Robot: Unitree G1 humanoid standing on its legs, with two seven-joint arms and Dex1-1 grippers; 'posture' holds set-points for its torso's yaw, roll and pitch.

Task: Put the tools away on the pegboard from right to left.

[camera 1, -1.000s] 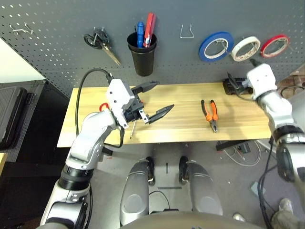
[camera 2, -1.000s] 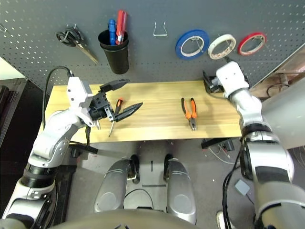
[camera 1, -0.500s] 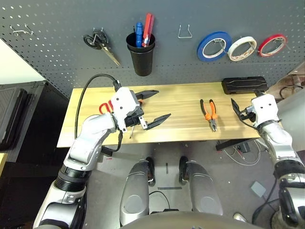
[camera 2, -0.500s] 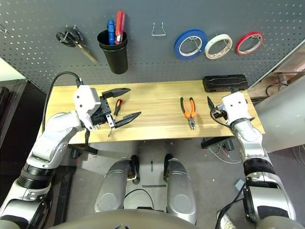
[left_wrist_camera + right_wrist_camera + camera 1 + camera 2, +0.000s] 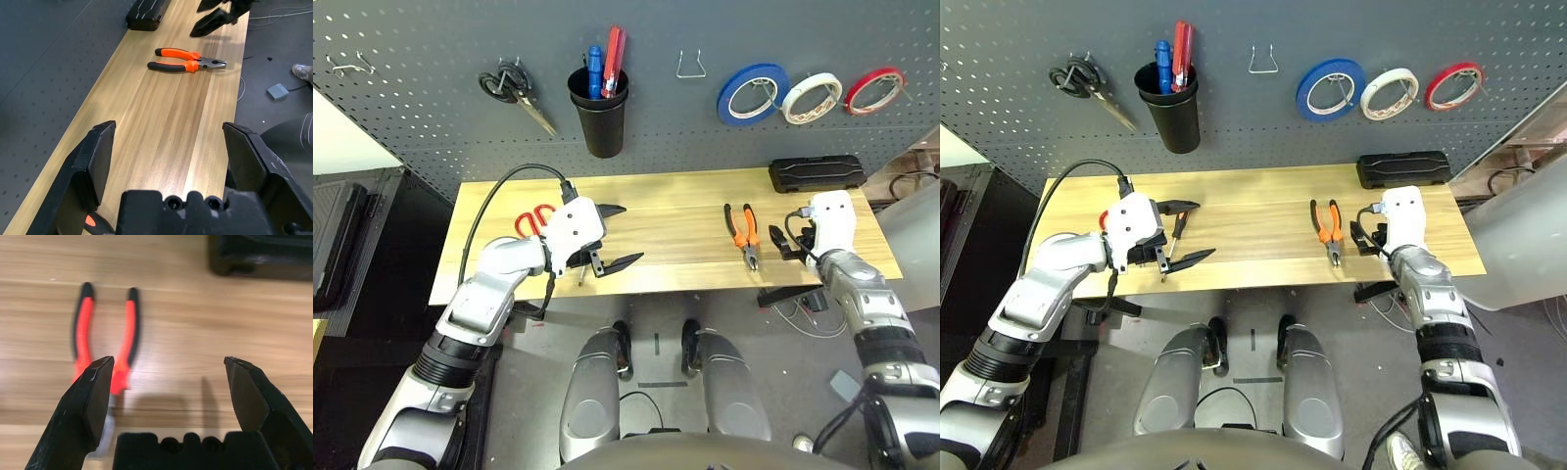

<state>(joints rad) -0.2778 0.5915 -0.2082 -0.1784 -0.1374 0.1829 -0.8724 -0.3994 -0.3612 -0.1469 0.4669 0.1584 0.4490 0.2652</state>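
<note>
Two jointed silver forearms are seen, each ringed by black bands near the elbow. A white boxy wrist housing is carried on each arm, and from it two black tapered fingers are set: the left gripper (image 5: 612, 237) and the right gripper (image 5: 790, 238). A black cable is looped in an arc from the left wrist housing back along the arm. A row of round sockets is shown in the black block between the fingers (image 5: 93, 161) in the wrist views.
</note>
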